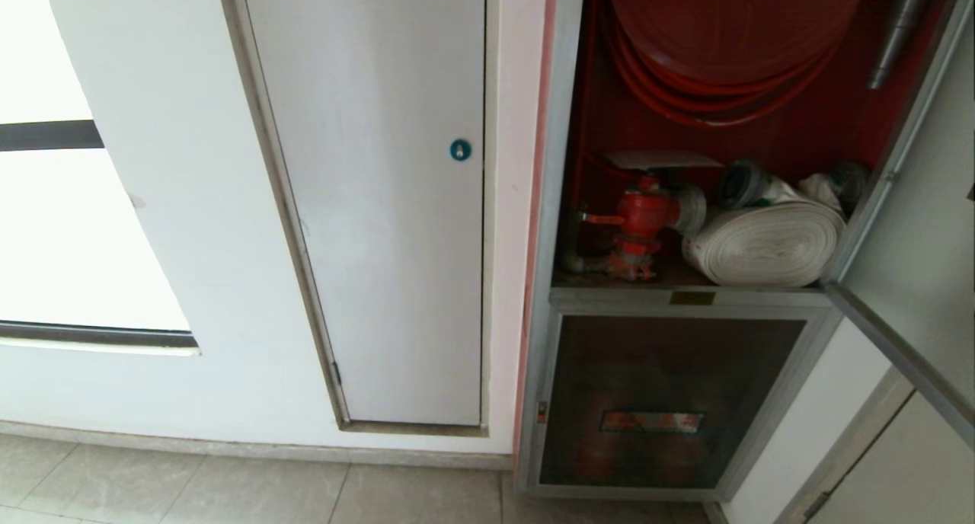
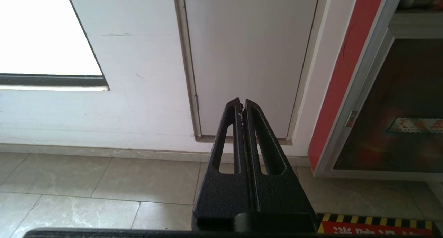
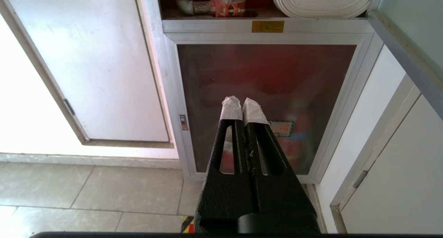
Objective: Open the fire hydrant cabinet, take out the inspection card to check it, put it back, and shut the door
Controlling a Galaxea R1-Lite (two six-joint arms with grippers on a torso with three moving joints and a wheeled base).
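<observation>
With both grippers pinched shut and empty, swing the open door [image 1: 906, 280] at frame right squarely onto the fire hydrant cabinet [image 1: 556, 204].

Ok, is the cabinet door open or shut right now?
Open. The door is swung out to the right, and the cabinet interior shows uncovered: red reel, valve and white hose.

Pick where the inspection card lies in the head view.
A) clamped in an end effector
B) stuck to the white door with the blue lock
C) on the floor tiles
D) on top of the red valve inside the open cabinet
D: the inspection card lies flat over the red valve inside the open fire hydrant cabinet.
</observation>
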